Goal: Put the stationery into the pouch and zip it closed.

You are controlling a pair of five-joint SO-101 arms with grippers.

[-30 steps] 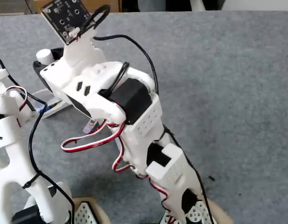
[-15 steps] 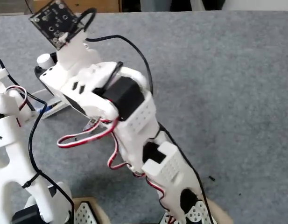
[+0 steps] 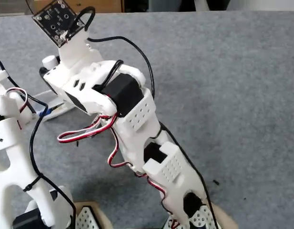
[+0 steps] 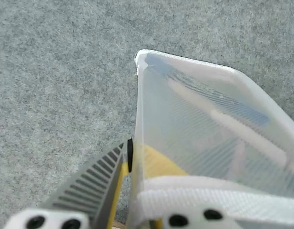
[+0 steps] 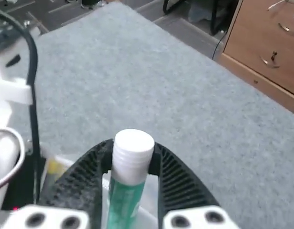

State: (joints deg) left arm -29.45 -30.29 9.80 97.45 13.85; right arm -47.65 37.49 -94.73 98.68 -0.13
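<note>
Now our right jaws clamp the glue stick [image 5: 127, 188] at the far left, near the pouch [image 4: 199, 124], whose edge our left jaws pinch. Next we likely need to line it up with the pouch mouth, then release.

The right arm [image 3: 132, 119] has swung its elbow in toward the pouch [image 3: 55, 107]. Its camera board [image 3: 54, 21] has shifted leftward above the pouch, and the glue stick [image 3: 50, 62] clamped in the right end effector [image 3: 55, 71] has edged nearer the pouch (only slightly).
</note>
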